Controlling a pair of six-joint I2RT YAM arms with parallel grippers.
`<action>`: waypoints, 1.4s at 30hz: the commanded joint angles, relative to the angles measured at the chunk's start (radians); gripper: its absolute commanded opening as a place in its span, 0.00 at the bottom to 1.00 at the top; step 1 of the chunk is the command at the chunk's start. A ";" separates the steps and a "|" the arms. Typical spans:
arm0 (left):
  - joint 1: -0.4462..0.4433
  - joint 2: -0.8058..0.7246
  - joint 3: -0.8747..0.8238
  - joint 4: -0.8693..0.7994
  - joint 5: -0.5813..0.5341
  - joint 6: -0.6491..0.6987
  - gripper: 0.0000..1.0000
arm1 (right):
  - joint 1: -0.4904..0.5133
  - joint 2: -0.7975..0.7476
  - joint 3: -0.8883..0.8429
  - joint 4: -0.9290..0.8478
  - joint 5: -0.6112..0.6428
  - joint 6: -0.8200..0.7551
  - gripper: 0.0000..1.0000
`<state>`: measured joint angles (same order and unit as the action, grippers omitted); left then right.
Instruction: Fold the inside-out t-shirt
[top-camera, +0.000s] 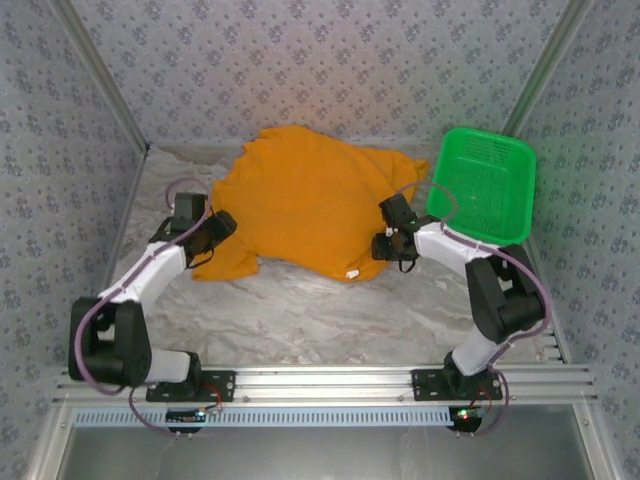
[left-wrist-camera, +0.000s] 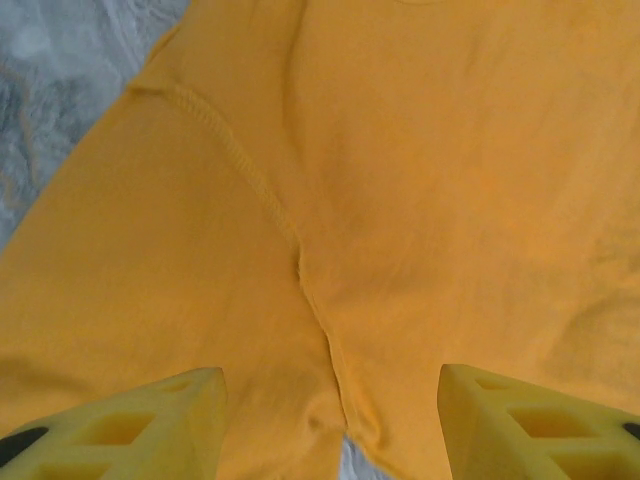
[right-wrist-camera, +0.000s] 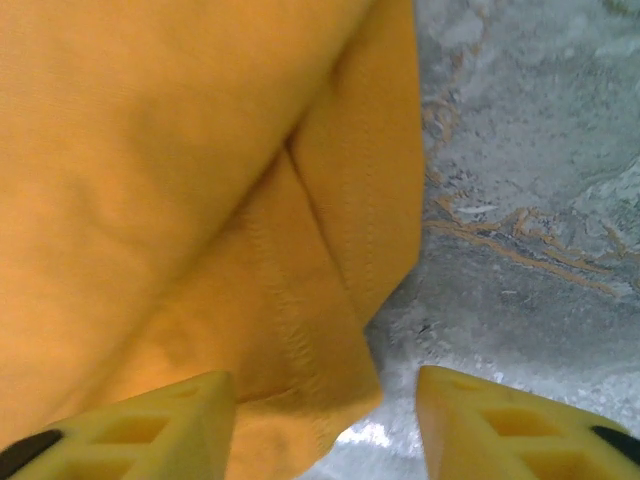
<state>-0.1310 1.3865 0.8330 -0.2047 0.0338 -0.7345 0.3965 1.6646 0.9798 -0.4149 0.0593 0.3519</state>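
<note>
Your t-shirt (top-camera: 305, 205) lies in a wrinkled orange-yellow heap on the worktop (top-camera: 300, 320), in the middle and toward the back. Its far edge runs close to the back wall (top-camera: 330, 60). Its right-hand tip comes up just beside the green basket (top-camera: 484, 185); you cannot tell whether the two touch. A small white label (top-camera: 351, 274) sits at the near edge, and in front of that edge you have open worktop all the way to the arm bases.

Your left gripper (top-camera: 222, 224) sits at the shirt's left edge, jaws apart, with a stitched seam (left-wrist-camera: 250, 180) running across the cloth below and between the yellow fingers (left-wrist-camera: 150, 420); nothing is pinched. A strip of bare worktop shows at the left of that cloth.

Your right gripper (top-camera: 383, 245) is at the shirt's right edge, jaws likewise parted, over a folded hem (right-wrist-camera: 340, 300) with bare worktop to its right. Both wrist views show the fingertips, but the layers under the top fold are hidden.
</note>
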 joint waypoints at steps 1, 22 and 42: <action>0.002 0.083 0.023 0.031 -0.056 0.055 0.57 | -0.024 0.030 0.012 -0.015 0.041 0.026 0.33; -0.096 -0.185 -0.268 -0.188 -0.236 -0.063 0.54 | 0.349 -0.463 -0.393 -0.448 0.232 0.794 0.01; -0.113 0.070 -0.180 -0.120 -0.097 -0.130 0.40 | 0.229 -0.412 -0.425 -0.145 0.156 0.633 0.49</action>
<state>-0.2432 1.4204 0.6701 -0.3847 -0.1184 -0.8101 0.6163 1.1820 0.5999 -0.6796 0.2745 0.9802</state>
